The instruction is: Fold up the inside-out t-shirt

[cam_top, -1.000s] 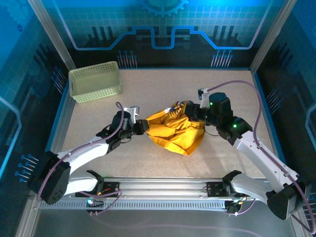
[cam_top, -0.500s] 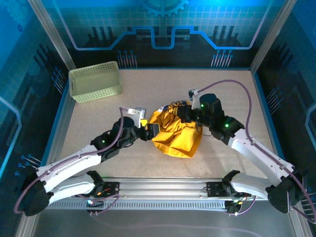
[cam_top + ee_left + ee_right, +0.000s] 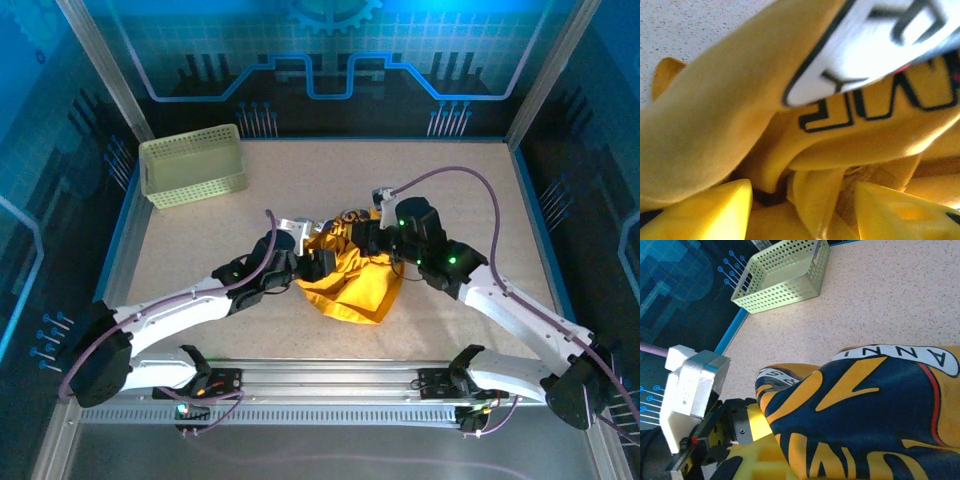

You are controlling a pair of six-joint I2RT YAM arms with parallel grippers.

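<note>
The inside-out t-shirt point(image 3: 352, 285) lies bunched in a mustard-yellow heap at the middle of the table. Navy and white lettering shows on its folds point(image 3: 865, 45) point(image 3: 875, 405). My right gripper point(image 3: 363, 240) is at the heap's far edge, shut on the cloth, which drapes over its yellow finger point(image 3: 752, 460) and hides the tips. My left gripper point(image 3: 321, 264) is pushed into the heap's left side. Its two yellow fingers point(image 3: 705, 210) stand apart, open, with a loose fold of cloth point(image 3: 815, 205) between them, and a gap shows beside the fold.
A pale green lattice basket point(image 3: 193, 165) point(image 3: 785, 277) stands at the far left corner of the table. The left arm's white camera block point(image 3: 690, 390) is close beside the right gripper. Bare tabletop point(image 3: 470, 190) surrounds the heap, and a metal rail point(image 3: 330, 380) runs along the near edge.
The right gripper has dragged the shirt leftward, bunching it tighter. The left gripper has moved right into the heap, and its jaws have opened from nearly shut.
</note>
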